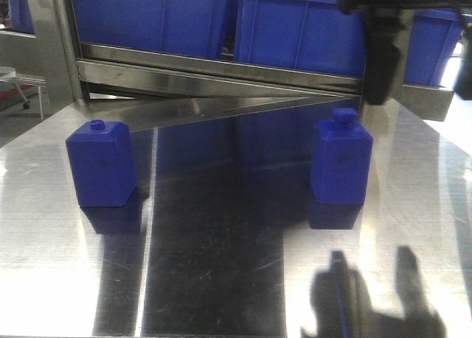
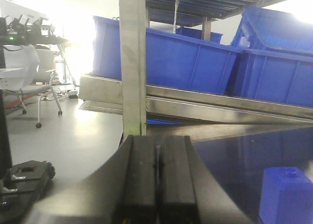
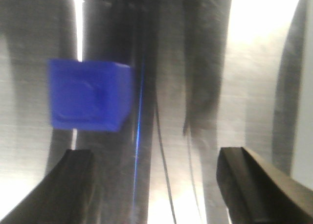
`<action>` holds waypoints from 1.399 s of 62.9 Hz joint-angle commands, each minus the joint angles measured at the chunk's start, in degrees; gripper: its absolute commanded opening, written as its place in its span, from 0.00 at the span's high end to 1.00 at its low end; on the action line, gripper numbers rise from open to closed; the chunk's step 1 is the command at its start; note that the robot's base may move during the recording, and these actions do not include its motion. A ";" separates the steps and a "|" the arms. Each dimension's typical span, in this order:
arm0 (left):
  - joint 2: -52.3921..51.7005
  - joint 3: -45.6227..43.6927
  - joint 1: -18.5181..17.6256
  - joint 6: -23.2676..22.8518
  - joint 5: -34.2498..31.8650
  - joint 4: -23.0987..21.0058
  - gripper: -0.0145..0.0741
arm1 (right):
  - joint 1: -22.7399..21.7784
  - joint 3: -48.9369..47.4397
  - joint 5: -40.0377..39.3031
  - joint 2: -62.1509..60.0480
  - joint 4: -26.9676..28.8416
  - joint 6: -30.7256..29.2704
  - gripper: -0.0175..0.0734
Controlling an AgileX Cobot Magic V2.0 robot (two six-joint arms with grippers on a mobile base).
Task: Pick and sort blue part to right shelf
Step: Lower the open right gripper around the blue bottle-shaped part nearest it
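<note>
- Locating the target: the blue part (image 1: pixel 341 161) stands upright on the right side of the surface (image 1: pixel 221 279). It is well apart from the squat blue block (image 1: pixel 101 164) on the left, so nothing crowds the approach.
- The right gripper (image 3: pixel 156 153) hangs above the surface with its jaws wide apart and nothing between them. The spread looks wider than the part, so it probably needs no further opening.
- In the right wrist view, which is blurred, the part lies left of the gripper's midline and beyond its fingertips. The wrist should be centred over the part before it goes down.
- Grip the flat side walls, below the sloped shoulders and cap. A hold on the slopes of smooth plastic would likely slip.
- Lower gently. The part is tall and narrow, and a finger brushing it could tip it on the slick metal.
- The left gripper (image 2: pixel 156 185) is closed on nothing, over on the left, and is best kept out of the way.
- Blue bins (image 1: pixel 295 28) sit on the rack along the far edge, so the lift should clear its rail.
</note>
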 commanded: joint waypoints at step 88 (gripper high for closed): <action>-1.17 1.31 0.02 -0.59 -4.65 -0.24 0.70 | 1.67 -12.99 -0.24 16.99 3.81 0.53 0.16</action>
